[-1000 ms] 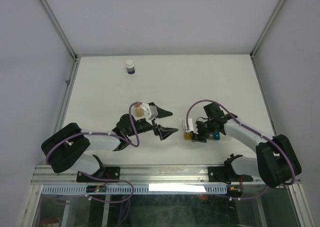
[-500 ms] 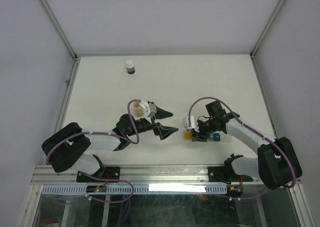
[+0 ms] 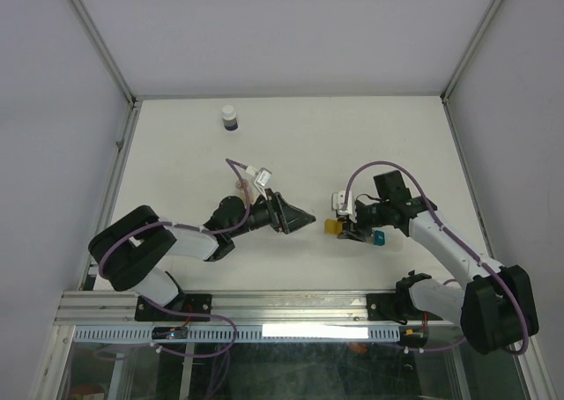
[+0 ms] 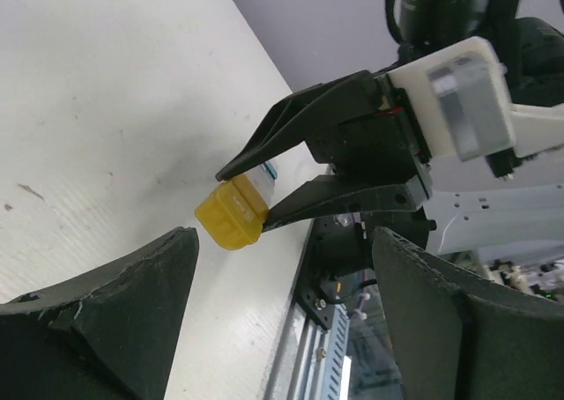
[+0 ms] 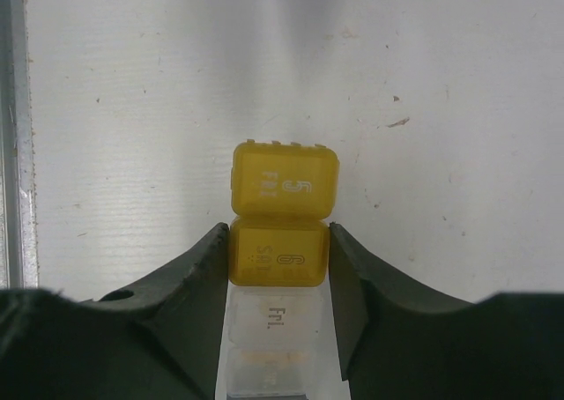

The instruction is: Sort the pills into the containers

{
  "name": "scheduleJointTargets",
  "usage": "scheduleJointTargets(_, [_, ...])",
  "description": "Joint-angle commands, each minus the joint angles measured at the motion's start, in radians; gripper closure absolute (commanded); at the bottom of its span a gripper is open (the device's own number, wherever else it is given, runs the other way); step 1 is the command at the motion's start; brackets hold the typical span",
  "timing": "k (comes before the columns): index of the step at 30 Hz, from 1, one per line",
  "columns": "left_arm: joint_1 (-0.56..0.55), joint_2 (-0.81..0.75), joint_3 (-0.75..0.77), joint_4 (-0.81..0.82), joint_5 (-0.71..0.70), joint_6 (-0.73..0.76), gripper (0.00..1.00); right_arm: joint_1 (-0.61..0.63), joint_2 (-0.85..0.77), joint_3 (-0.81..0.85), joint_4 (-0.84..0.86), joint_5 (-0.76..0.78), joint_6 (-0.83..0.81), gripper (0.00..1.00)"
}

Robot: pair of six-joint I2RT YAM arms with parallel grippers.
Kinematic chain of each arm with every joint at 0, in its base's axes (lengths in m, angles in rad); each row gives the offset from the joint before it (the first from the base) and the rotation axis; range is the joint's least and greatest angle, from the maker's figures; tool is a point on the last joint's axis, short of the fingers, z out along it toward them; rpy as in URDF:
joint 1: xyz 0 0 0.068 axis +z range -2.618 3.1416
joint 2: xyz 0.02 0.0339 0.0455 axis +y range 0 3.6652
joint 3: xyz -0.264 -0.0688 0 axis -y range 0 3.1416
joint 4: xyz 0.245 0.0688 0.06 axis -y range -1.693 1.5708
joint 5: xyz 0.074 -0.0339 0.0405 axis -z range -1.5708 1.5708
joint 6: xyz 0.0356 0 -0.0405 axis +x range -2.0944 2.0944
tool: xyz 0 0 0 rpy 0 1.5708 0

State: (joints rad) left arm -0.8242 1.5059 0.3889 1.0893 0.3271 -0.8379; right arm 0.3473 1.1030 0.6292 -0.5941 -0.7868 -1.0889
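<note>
Top external: right claw grips containers, left claw gapes empty nearby, bottle far.

In the right wrist view, the far yellow box carries a large 5, with small letters beside it too faint to read. The near yellow box shows a 6 inside an oval, next to small letters that look like SAT. The clear box touching it reads "fri."
</note>
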Motion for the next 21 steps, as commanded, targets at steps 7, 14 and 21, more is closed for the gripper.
scheduleJointTargets(7, [-0.053, 0.216, 0.150, 0.003, -0.019, -0.196, 0.23, 0.000, -0.055, 0.039, 0.073, -0.021, 0.066, 0.78])
scheduleJointTargets(14, [-0.078, 0.260, 0.210, -0.049, -0.010, -0.185, 0.31, 0.025, -0.055, 0.035, 0.087, 0.005, 0.070, 0.78])
scheduleJointTargets(21, [-0.085, 0.309, 0.242, -0.063, 0.005, -0.196, 0.46, 0.034, -0.055, 0.031, 0.103, 0.022, 0.081, 0.78])
